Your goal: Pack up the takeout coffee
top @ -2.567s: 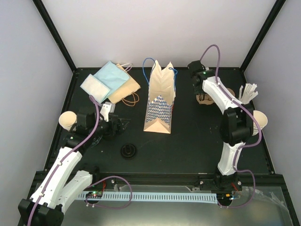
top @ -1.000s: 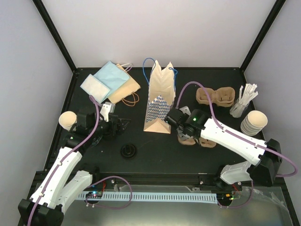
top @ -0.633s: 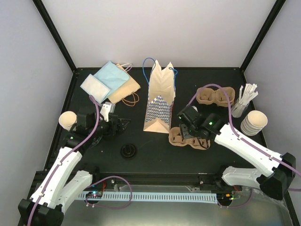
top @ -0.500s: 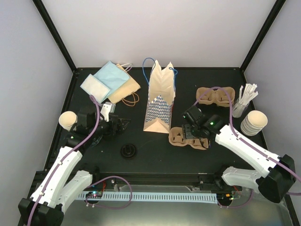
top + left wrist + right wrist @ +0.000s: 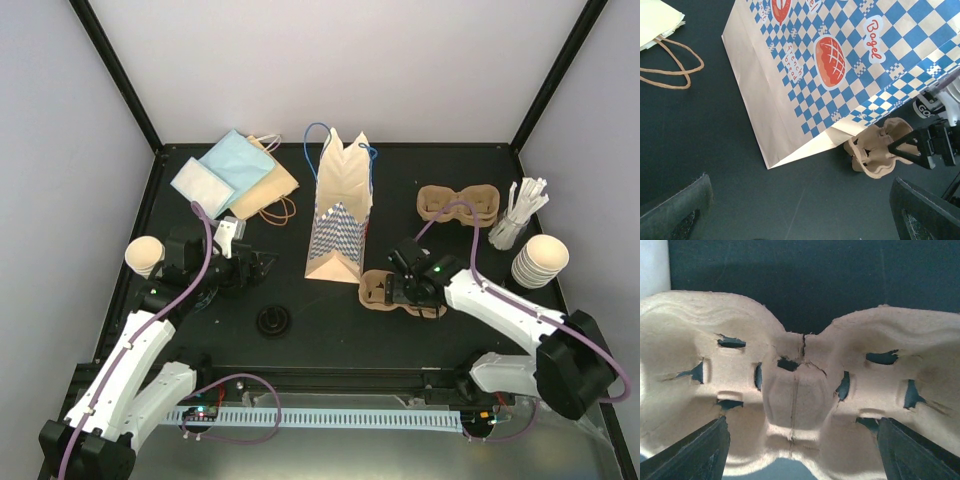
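The brown cup tray point(image 5: 372, 292) lies on the dark table point(image 5: 330, 335) just right of centre in the overhead view, close against the lower right corner of the standing checked bag point(image 5: 340, 215). The right gripper point(image 5: 402, 288) sits directly over it with its fingers spread wide: in the wrist view they stand at the two lower corners with the tray's middle ridge between them, and nothing is clamped. The left gripper point(image 5: 800, 195), at centre left of the overhead view, is likewise spread wide with only bare table between its fingers. The main risk, as I judge it, is the pull-away: the pulp is light and ragged-edged, so a fingertip catching a rim could drag the tray into the bag and shove or topple it. A tray sitting this near the bag also leaves little room for an arm lowering a cup from the stack point(image 5: 540, 260) at the right edge. The overhead view hides the tray's right half beneath the gripper, so whether it rests flat I cannot tell. The black lid point(image 5: 272, 320) at lower centre may be one or several, and the bag's inside is not visible
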`<state>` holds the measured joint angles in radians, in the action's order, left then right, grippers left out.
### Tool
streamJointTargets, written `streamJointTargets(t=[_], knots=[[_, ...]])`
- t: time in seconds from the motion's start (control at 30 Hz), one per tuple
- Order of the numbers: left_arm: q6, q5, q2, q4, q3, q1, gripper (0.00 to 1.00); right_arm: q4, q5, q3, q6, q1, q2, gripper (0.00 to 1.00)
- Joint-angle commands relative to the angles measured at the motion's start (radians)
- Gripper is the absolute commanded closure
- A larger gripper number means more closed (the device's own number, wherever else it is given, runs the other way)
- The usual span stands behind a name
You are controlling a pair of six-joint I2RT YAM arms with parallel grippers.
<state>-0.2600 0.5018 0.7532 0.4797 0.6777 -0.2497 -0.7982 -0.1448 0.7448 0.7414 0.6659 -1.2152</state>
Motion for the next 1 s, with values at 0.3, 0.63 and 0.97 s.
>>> streamJointTargets(t=[0.3, 0.63, 0.97], knots=[[0.021, 0.015, -0.008, -0.012, 0.006, 0.003, 0.01, 0.105, -0.067, -0.001, 0.046, -0.003, -0.128, 0.27], [0.021, 0.013, -0.007, -0.012, 0.006, 0.003, 0.01, 0.153, -0.069, -0.013, 0.039, -0.004, -0.19, 0.41], [0.021, 0.012, -0.008, -0.011, 0.005, 0.003, 0.01, 0.104, -0.097, -0.005, 0.022, -0.004, -0.124, 0.6]])
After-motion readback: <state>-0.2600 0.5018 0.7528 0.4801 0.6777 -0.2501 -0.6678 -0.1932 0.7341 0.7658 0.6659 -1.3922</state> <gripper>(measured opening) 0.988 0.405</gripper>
